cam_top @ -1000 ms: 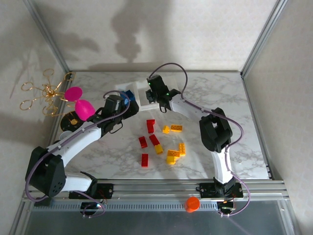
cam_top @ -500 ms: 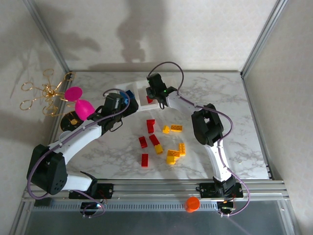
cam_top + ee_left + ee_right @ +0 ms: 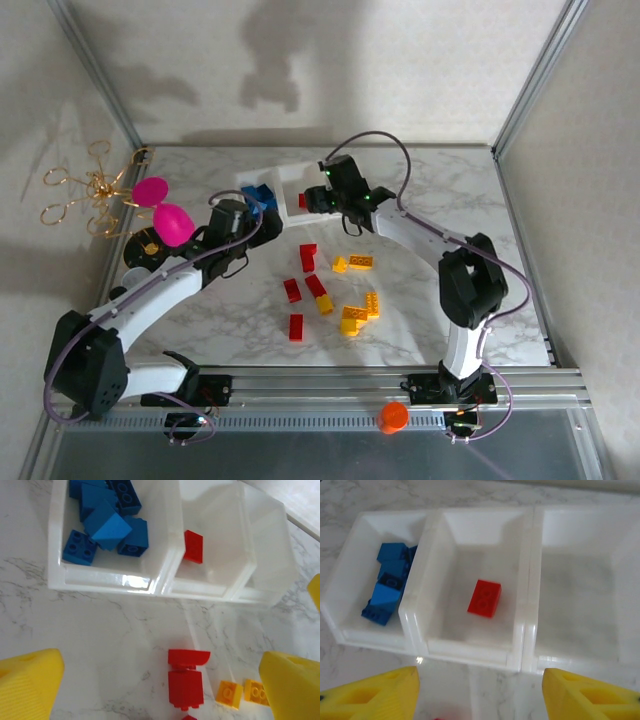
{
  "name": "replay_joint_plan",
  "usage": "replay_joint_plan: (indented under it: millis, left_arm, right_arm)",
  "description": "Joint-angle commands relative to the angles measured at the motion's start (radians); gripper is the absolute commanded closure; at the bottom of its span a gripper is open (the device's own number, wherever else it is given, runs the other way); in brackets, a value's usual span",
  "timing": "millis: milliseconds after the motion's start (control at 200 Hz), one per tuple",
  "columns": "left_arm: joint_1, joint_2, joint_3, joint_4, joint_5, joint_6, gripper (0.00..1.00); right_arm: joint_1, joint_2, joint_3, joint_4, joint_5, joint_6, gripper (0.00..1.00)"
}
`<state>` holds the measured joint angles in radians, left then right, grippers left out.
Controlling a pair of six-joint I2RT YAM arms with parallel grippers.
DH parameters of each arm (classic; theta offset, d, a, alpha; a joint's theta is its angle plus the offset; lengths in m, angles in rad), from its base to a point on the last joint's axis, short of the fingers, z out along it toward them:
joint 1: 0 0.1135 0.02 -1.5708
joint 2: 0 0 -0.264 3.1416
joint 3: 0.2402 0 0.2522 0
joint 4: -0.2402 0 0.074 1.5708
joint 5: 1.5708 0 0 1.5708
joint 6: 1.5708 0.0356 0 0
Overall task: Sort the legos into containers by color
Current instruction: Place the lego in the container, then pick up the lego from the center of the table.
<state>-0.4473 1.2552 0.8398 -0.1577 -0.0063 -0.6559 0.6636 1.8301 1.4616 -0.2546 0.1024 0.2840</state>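
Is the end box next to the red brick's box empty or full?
Empty. In the right wrist view the end compartment has a bare white floor. The middle one holds a single red brick, and the far one holds blue bricks.

No text, label, brand, number or sign can be read. Stud tops on the legos are too small and blurred to make out any lettering. The walls of the containers carry no legible marking.
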Motion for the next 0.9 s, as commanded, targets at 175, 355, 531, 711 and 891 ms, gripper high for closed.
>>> replay_joint_plan:
  millis: [175,355,531,711,891]
  left_arm:
    - [-0.113,-0.093,-0.107,-0.025,0.008,-0.055,0.0]
    - [-0.14,-0.174,-0.164,-0.049,-0.01,-0.086,0.0]
    - [-0.14,-0.243,-0.204,-0.076,-0.033,-0.106,0.0]
    - [-0.14,-0.269,-0.236,-0.073,-0.054,-0.111,0.0]
    - [-0.14,-0.265,-0.253,-0.07,-0.073,-0.124,0.0]
  right_arm:
    - [0.065,-0.109,-0.228,-0.048,-0.026,0.169,0.24]
    - [0.116,-0.068,-0.241,-0.018,0.019,0.257,0.19]
    - [0.156,0.018,-0.181,-0.026,0.112,0.377,0.18]
    - [0.17,0.11,-0.136,-0.009,0.138,0.444,0.2]
    - [0.186,0.189,-0.078,-0.025,0.169,0.438,0.24]
